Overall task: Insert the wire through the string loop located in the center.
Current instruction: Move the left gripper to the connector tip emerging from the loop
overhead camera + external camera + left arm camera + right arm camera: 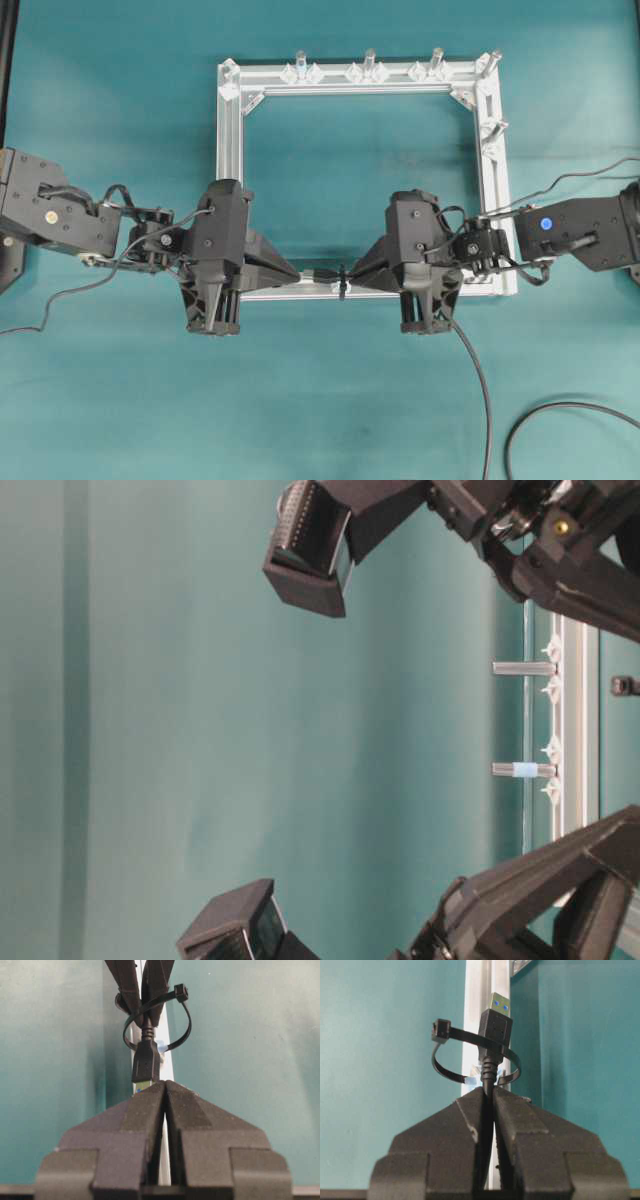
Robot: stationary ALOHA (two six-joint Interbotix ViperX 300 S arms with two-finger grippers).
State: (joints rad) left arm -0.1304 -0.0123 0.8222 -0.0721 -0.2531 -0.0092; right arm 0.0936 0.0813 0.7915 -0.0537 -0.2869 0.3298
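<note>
The plug of the wire (495, 1025) is already seen past the string loop (470, 1060), so threading is judged mostly done. In the right wrist view the cable behind the plug is pinched by the right tool (490, 1095), jaws narrow and closed on it, with the plug standing beyond the ring and its silver tip pointed away. In the left wrist view the left tool (164, 1087) is seen fully closed, its tips meeting at the silver tip of the plug; whether the tip is actually gripped or only touched cannot be told. The loop (170, 1020) sits behind the plug from that side.

Left to do, as judged: the plug is to be taken by the left tool, released by the right, and more cable drawn through.

From overhead, both tools (292, 272) (360, 275) are met nose to nose over the near bar of the aluminium frame (228, 150), with the loop (342, 282) between them. Room there is tight: the bar lies just beneath, the ring is small. Open teal desk (320, 400) lies toward the near side and to the outside of each arm. The upright pegs (369, 62) on the far bar stand well apart. The slack cable (480, 390) trails off over the desk near the right arm.
</note>
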